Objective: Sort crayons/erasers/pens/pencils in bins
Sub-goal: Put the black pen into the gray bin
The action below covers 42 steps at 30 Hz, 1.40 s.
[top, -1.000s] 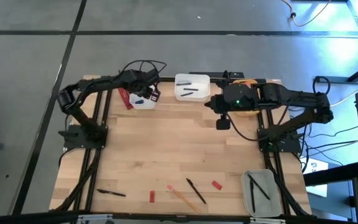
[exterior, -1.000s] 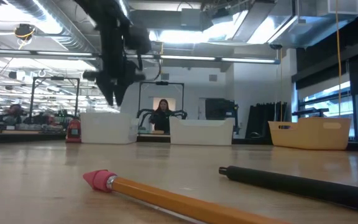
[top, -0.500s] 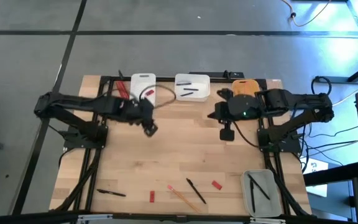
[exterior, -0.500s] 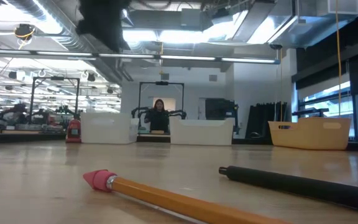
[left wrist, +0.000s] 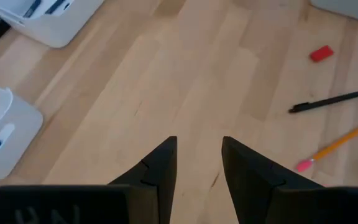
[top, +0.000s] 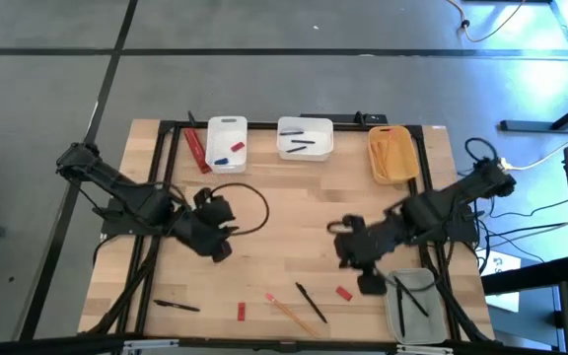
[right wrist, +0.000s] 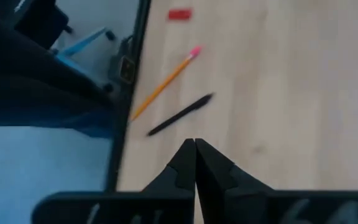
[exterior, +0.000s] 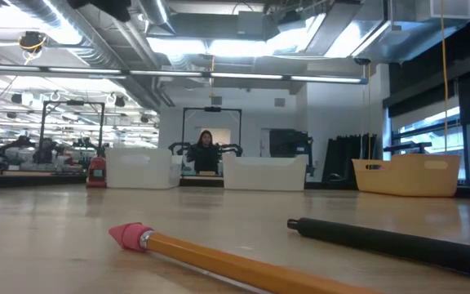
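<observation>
Pens and pencils are waiting along the bottom edge of the high view: a black pen point(top: 311, 302) lying just beside an orange pencil point(top: 292, 314), another pen point(top: 176, 307) at lower left, and red erasers point(top: 343, 293) among them. I am bringing the left gripper point(top: 219, 250) over the left-centre of the table with its fingers point(left wrist: 160, 171) parted and empty, aimed toward that loose pen and pencil, presumably to take one next. The right gripper point(top: 370, 284) is hanging at lower right, fingers pressed together with nothing between them, just beside the translucent grey bin point(top: 412, 305), which is already holding pens. Across the top of the frame are sitting the narrow white bin point(top: 227, 144), the wider white bin point(top: 305, 138) and the yellow-orange bin point(top: 390, 155). Everything is resting on a pale wooden table point(top: 284, 227); in the low view a person point(exterior: 206, 153) is standing far back in a bright, open lab.
</observation>
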{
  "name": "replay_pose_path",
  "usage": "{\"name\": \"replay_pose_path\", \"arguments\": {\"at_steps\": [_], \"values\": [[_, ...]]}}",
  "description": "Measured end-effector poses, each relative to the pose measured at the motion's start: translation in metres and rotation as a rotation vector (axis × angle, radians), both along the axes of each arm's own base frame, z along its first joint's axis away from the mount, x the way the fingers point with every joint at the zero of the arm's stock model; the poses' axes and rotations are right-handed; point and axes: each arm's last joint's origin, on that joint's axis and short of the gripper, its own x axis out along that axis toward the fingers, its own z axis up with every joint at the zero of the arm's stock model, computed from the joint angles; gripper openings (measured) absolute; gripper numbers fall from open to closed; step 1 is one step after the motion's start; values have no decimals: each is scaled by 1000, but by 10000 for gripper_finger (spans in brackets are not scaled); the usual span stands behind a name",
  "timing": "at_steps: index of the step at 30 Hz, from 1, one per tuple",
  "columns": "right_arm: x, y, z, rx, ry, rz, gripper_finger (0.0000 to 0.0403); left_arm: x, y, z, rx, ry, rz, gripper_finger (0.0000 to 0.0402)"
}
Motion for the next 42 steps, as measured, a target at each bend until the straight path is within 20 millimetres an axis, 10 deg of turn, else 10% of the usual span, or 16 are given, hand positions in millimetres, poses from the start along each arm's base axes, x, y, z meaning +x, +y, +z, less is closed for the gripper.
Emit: {"name": "replay_pose_path", "arguments": {"at_steps": [22, 42], "values": [[29, 35, -60, 43, 288, 79, 79, -4, -45, 16, 4, -229, -224, 119], [66, 28, -87, 136, 268, -670, 108, -4, -45, 17, 47, -243, -225, 119]]}}
